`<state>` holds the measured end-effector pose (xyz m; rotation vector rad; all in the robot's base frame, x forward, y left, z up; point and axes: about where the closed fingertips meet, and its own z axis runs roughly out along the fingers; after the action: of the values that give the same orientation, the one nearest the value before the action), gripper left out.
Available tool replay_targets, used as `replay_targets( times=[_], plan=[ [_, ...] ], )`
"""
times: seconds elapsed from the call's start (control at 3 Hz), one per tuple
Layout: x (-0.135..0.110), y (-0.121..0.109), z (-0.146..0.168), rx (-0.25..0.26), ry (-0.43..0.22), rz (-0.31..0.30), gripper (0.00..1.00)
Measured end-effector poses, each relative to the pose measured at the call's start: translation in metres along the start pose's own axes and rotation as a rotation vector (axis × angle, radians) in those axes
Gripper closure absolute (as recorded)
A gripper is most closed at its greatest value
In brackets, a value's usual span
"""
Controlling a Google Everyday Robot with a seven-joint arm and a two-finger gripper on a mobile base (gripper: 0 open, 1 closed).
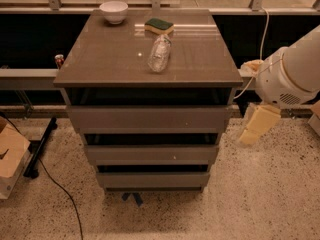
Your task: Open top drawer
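Observation:
The top drawer (149,118) is the widest, tallest grey-brown front, just under the cabinet top (100,59). Its plain flat panel stands a little forward, with a dark gap above it. My gripper (256,126) hangs to the right of the cabinet, level with the top drawer's right end and a short way off it. It is pale yellow and points down and left, below the white round arm housing (292,71). It touches nothing.
On the cabinet top lie a clear plastic bottle (159,54), a green-and-yellow sponge (159,26) and a white bowl (113,10). Two shorter drawer fronts (150,154) sit below. A cardboard box (10,156) and a black cable (55,184) lie on the floor at the left.

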<state>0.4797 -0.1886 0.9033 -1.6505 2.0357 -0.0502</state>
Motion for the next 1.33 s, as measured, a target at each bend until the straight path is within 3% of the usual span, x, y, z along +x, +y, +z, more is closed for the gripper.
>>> replay_targets(
  times=[0.33, 1.0, 1.33],
  plan=[
    [0.0, 0.003, 0.03, 0.007, -0.04, 0.03, 0.0],
    [-0.004, -0.016, 0.087, 0.028, -0.128, 0.059, 0.0],
    [-0.004, -0.016, 0.087, 0.028, -0.128, 0.059, 0.0]
  ],
)
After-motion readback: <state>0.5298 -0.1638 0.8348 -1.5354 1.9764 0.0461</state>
